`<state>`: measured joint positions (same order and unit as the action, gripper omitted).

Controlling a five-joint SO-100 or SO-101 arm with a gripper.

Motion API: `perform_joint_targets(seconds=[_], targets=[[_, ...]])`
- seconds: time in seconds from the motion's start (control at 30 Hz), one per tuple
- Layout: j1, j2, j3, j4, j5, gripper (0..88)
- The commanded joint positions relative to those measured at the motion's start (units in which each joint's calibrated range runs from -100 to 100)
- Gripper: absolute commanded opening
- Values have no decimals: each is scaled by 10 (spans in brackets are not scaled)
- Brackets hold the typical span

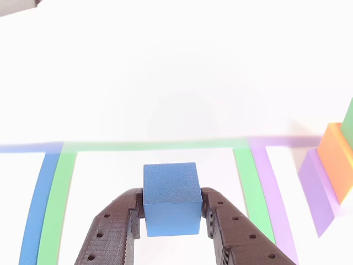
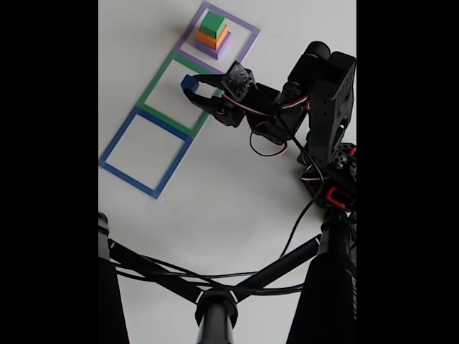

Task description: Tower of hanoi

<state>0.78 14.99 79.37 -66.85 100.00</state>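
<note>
My gripper is shut on the small blue cube, its dark fingers pressing the cube's left and right sides. In the other view the cube hangs over the inside of the green square outline. At the right edge stands the stack: orange cube on the pale-purple slab, with a sliver of the green cube on top. In the fixed view my gripper holds the blue cube over the green outline, just below the stack of green cube, orange cube and purple slab.
Three flat square outlines lie in a diagonal row on the white table: purple, green, then blue. The arm's base and cables sit at the right. A dark camera stand crosses the bottom of the fixed view.
</note>
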Motion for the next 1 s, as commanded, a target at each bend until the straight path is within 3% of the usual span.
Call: perform_joint_targets(seconds=[0.0, 0.47, 0.7, 0.97], targets=[[-7, 22, -45, -16, 0, 14], [-17, 91, -64, -50, 0, 21], [-12, 98, -61, -52, 0, 135], [-14, 87, -57, -63, 0, 170]])
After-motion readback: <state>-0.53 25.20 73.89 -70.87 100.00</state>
